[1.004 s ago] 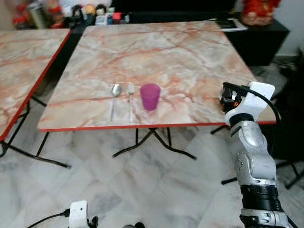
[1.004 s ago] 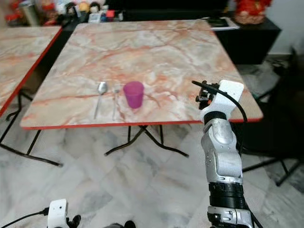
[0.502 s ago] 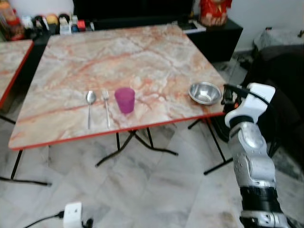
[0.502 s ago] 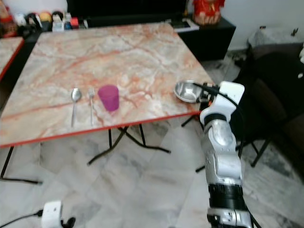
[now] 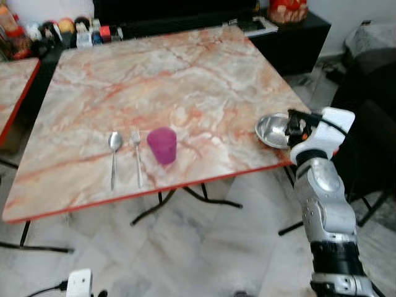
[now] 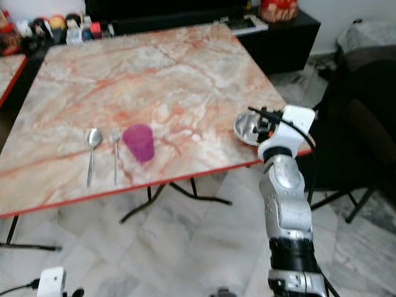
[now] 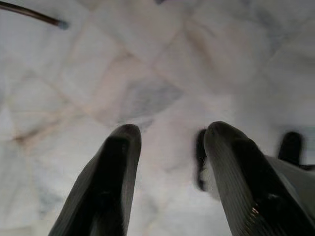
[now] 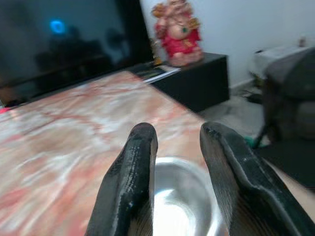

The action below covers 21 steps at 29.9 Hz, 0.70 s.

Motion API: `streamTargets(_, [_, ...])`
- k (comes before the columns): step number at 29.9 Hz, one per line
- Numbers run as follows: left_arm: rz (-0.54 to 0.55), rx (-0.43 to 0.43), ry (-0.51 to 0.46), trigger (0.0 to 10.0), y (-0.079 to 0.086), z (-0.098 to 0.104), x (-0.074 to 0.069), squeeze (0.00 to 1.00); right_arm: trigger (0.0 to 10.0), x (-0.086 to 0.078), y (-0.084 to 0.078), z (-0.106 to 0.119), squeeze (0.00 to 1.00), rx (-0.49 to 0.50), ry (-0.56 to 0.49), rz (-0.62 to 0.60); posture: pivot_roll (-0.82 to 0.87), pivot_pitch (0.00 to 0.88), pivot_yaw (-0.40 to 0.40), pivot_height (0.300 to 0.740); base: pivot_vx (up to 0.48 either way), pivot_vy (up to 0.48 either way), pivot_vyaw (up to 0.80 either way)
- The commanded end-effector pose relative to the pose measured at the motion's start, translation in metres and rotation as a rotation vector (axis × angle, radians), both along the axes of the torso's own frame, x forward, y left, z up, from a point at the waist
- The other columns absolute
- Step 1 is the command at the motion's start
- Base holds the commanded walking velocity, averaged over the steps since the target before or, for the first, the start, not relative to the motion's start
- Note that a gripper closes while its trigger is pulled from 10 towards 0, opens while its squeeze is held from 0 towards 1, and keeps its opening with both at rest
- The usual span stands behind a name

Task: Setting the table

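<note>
On the marble table [image 5: 185,74] with a red edge lie a spoon [image 5: 114,148] and a fork [image 5: 137,154] side by side, with a purple cup [image 5: 163,145] just right of them. A steel bowl [image 5: 271,130] sits near the table's right edge. My right gripper [image 5: 289,127] is well above the table, still short of the bowl. In the right wrist view its fingers [image 8: 133,167] stand open with the bowl [image 8: 172,206] showing between them. My left gripper [image 7: 170,130] hangs open low over the floor.
A second marble table [image 5: 12,80] stands to the left. Behind the table runs a black cabinet [image 5: 291,40] with figurines and small items. A dark chair [image 5: 371,117] is close on the right. The table's folding legs [image 5: 185,195] spread over the marble floor.
The camera has swung, so the whole scene has shifted. My right gripper has moved and risen a little, but is still short of the bowl.
</note>
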<state>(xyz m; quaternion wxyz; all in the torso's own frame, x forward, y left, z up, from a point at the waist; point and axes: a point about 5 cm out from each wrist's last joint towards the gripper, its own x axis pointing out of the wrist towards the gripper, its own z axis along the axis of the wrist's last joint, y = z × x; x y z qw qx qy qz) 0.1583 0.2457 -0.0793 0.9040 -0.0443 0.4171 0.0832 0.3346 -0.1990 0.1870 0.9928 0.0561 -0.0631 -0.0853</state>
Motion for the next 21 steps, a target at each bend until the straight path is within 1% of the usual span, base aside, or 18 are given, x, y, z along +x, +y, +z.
streamTargets(1, [0.023,0.009,0.024,10.0,0.008,-0.002,-0.009,0.0,10.0,0.001,0.006,0.005,0.0,0.004,-0.019,0.019,-0.09,0.133,0.027,0.74,0.349,0.0,0.0])
streamTargets(3, [0.022,0.008,0.029,10.0,0.004,-0.003,-0.01,0.0,10.0,0.001,0.007,0.006,0.0,0.004,-0.021,0.02,-0.09,0.138,0.027,0.74,0.296,0.0,0.0])
streamTargets(6, [0.017,0.004,0.036,10.0,-0.002,-0.006,-0.013,0.0,10.0,0.001,0.005,0.007,0.0,0.0,-0.02,0.011,-0.09,0.138,0.027,0.74,0.0,0.0,0.0])
streamTargets(9, [0.012,-0.002,0.044,10.0,-0.008,-0.009,-0.016,0.0,10.0,-0.001,-0.004,0.006,0.0,-0.02,-0.002,-0.029,-0.09,0.141,0.028,0.74,0.0,0.0,0.0])
streamTargets(10, [0.01,-0.002,0.046,10.0,-0.009,-0.009,-0.017,0.0,10.0,-0.001,-0.007,0.005,0.53,-0.018,0.002,-0.04,-0.09,0.141,0.028,0.74,0.0,0.0,0.0])
streamTargets(11, [0.009,-0.003,0.049,10.0,-0.009,-0.01,-0.018,0.0,10.0,-0.002,-0.01,0.005,1.0,-0.014,0.004,-0.056,-0.1,0.142,0.028,0.74,0.0,0.0,0.0])
streamTargets(14, [0.009,-0.004,0.052,10.0,-0.009,-0.01,-0.018,0.0,10.0,-0.003,-0.015,0.005,1.0,-0.006,0.009,-0.094,-0.09,0.143,0.029,0.74,0.0,0.0,0.0])
streamTargets(17, [0.009,-0.003,0.052,10.0,-0.009,-0.009,-0.017,0.0,10.0,-0.004,-0.024,0.001,1.0,-0.011,0.067,-0.158,-0.09,0.144,0.03,0.74,0.0,0.0,0.0])
streamTargets(20, [0.004,-0.001,0.048,10.0,-0.01,-0.008,-0.012,0.0,10.0,-0.004,-0.026,-0.002,1.0,0.007,0.073,-0.169,-0.09,0.143,0.032,0.74,0.0,0.0,0.0])
streamTargets(21, [0.002,-0.001,0.045,10.0,-0.011,-0.007,-0.009,0.0,10.0,-0.004,-0.027,-0.003,0.56,0.0,0.082,-0.166,-0.09,0.144,0.032,0.74,0.0,0.0,0.0])
